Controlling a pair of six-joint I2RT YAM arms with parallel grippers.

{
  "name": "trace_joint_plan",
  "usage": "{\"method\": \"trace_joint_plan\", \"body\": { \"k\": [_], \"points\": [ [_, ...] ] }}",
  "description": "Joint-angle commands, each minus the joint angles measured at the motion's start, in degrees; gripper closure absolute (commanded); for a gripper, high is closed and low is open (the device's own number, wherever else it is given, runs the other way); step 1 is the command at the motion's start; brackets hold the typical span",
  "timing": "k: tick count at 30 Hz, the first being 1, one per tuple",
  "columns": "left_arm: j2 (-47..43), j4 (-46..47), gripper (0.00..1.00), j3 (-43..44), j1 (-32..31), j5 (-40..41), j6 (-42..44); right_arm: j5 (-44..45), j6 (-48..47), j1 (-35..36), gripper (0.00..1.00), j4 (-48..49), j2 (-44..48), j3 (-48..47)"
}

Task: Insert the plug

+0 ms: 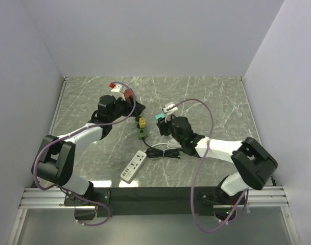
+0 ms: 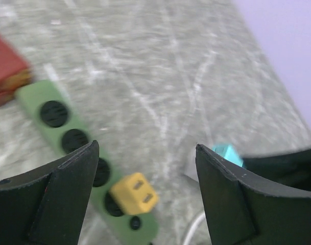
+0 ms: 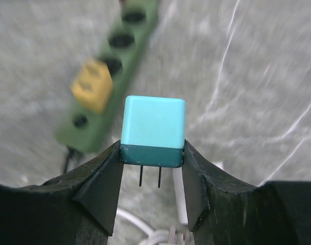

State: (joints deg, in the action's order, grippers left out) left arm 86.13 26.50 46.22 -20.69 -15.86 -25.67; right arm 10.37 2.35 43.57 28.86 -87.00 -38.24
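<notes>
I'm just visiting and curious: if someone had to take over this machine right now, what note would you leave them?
Right gripper: shut on the teal plug, prongs exposed, held close to the green power strip.
Left gripper: open and empty, hovering over the green strip.
A yellow plug already sits in that strip; sockets beside it are free. A white power strip lies nearer the arm bases.
Done: teal plug picked up.
Left: line its prongs up with a free socket, probably on the green strip, and push it in.

Turquoise plug (image 3: 153,122), green power strip (image 2: 58,120), yellow plug (image 2: 137,193), white power strip (image 1: 134,166), red block (image 2: 4,71), white-veined grey-green table (image 1: 216,97)
</notes>
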Motion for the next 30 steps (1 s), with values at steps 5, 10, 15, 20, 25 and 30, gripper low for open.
{"method": "trace_joint_plan", "body": {
  "k": [5, 10, 15, 20, 25, 30],
  "points": [
    [-0.61, 8.02, 0.19, -0.51, -0.76, -17.09, -1.57, 0.00, -1.91, 0.99, 0.99, 15.35, 9.83, 4.14],
    [-0.34, 14.10, 0.19, -2.00, -1.81, -22.37, -4.74, 1.41, -4.02, 3.36, 1.00, 16.23, 8.78, 2.82],
    [-2.72, 18.05, 0.18, -4.73, -2.69, -23.69, -5.44, 1.85, -4.11, 3.45, 1.00, 15.96, 7.28, 1.76],
    [-3.60, 19.55, 0.19, -5.79, -2.69, -23.08, -6.68, 2.37, -3.84, 3.45, 1.00, 17.01, 8.25, 2.29],
    [-1.41, 25.69, 0.18, -6.22, -3.13, -26.50, -11.59, 0.88, -3.58, 3.89, 1.00, 18.77, 9.48, 3.52],
    [0.09, 29.92, 0.18, -6.58, -3.66, -25.72, -14.14, 0.88, -3.84, 5.29, 1.00, 20.53, 9.31, 3.87]
  ]
}}
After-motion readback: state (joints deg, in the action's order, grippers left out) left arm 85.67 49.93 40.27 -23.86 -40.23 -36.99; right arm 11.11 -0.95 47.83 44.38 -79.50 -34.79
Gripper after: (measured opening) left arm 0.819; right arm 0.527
